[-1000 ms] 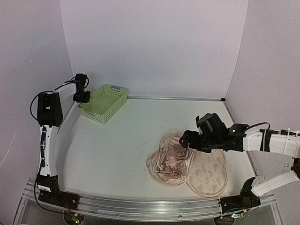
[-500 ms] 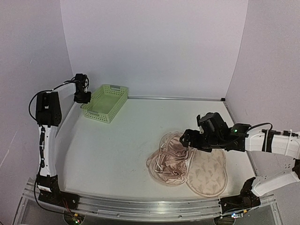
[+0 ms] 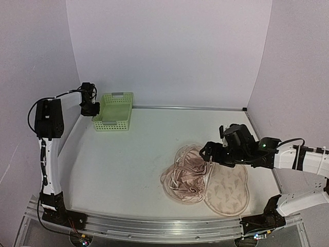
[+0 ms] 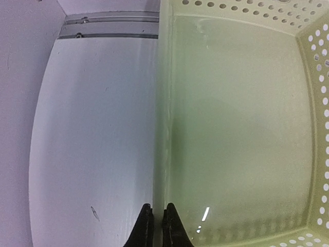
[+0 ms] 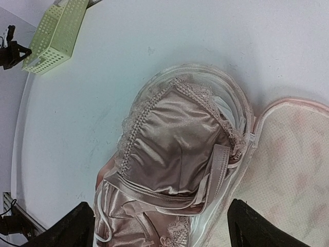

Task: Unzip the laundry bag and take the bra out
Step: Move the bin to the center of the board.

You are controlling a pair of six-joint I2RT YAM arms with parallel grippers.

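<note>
Unzipped laundry bag (image 3: 226,188) lies open, pink satin bra (image 3: 186,174) bunched inside.

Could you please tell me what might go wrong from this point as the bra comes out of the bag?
1. Straps of the bra lie bunched against the open zip edge of the laundry bag, so a lift could snag and drag the bag; nothing pins it down.
2. The right pincer hovers open over the bra and might pinch bag fabric too.
3. The left pincer clamps only the thin wall of the basket, which might tip.
</note>
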